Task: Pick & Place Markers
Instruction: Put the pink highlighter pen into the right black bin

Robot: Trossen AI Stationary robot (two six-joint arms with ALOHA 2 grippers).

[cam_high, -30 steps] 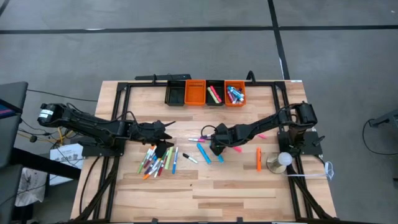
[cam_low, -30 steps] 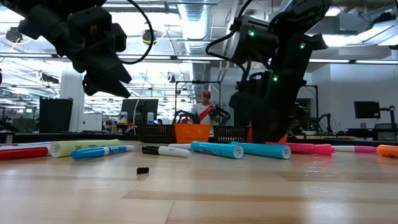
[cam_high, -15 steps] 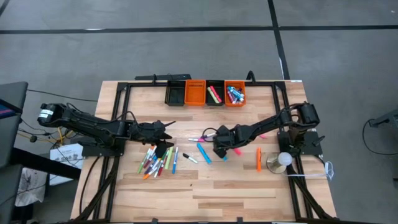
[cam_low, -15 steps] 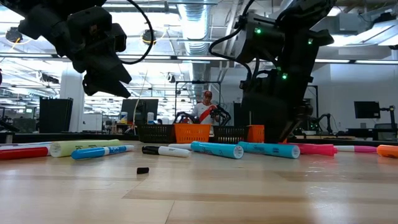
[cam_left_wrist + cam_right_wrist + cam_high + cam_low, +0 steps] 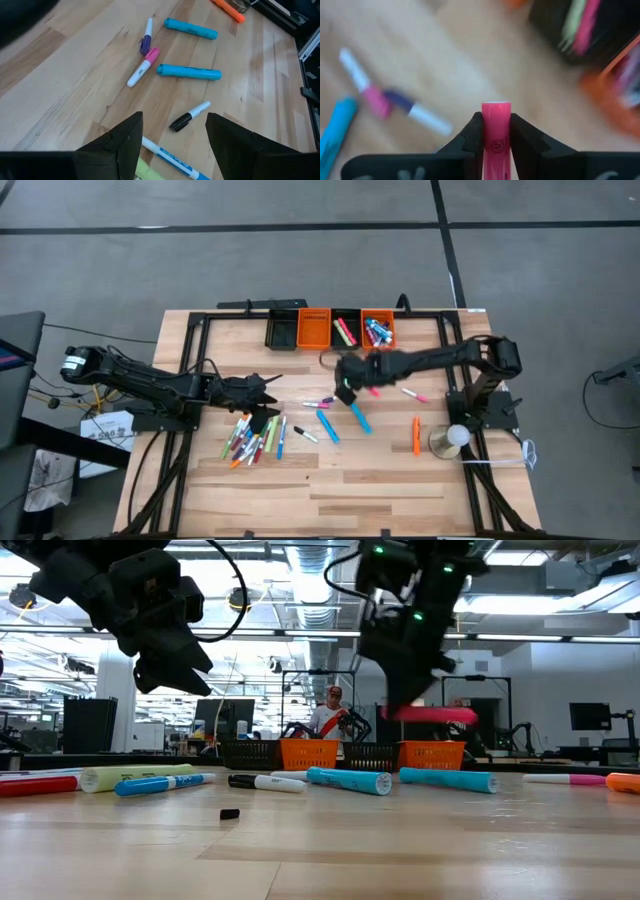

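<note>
The right claw (image 5: 347,380) is clamped on a pink marker (image 5: 496,125), lifted off the counter (image 5: 380,490) just in front of the bins (image 5: 331,329). Two blue markers (image 5: 360,418) lie on the counter nearer than the bins. The left claw (image 5: 268,392) hangs open above a marker pile (image 5: 252,438), left of the blue markers.

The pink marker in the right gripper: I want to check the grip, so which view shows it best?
The right wrist view: the pink marker fills the middle, clamped between the right gripper's fingers. The low view shows it side-on, held level above the table. The high view shows only a pink speck. The left wrist view misses it.
</note>
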